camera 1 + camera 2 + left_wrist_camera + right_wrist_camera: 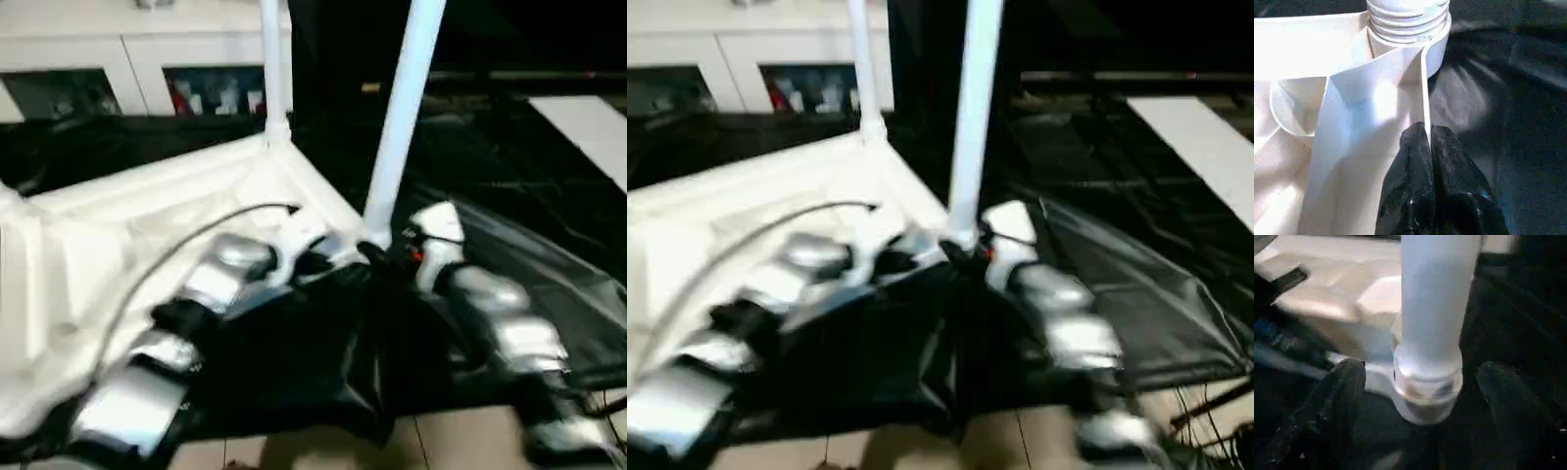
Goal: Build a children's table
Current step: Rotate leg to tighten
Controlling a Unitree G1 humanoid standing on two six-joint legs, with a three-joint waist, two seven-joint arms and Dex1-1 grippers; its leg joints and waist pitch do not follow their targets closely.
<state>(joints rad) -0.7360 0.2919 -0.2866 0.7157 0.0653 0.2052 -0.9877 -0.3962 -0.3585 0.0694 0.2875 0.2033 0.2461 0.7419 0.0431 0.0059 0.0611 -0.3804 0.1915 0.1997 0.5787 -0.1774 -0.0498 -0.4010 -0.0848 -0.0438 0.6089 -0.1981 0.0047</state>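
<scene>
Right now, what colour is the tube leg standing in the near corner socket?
White tapered tube leg; left eye view shows it best.

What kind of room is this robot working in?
Probably an indoor workshop or test room: a big work table under a black sheet, a white cabinet with glass doors behind it, and a tiled floor. An upturned white tabletop lies on the sheet.

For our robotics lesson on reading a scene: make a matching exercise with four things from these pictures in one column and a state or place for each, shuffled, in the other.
Things:
1. left gripper
2. right gripper
3. near leg
4. cabinet

States or places:
A. standing upright in a corner socket
B. behind the work table, glass doors
C. fingers shut on the tabletop wall
D. fingers open, either side of a leg's base

Pairs: 1-C, 2-D, 3-A, 4-B
</scene>
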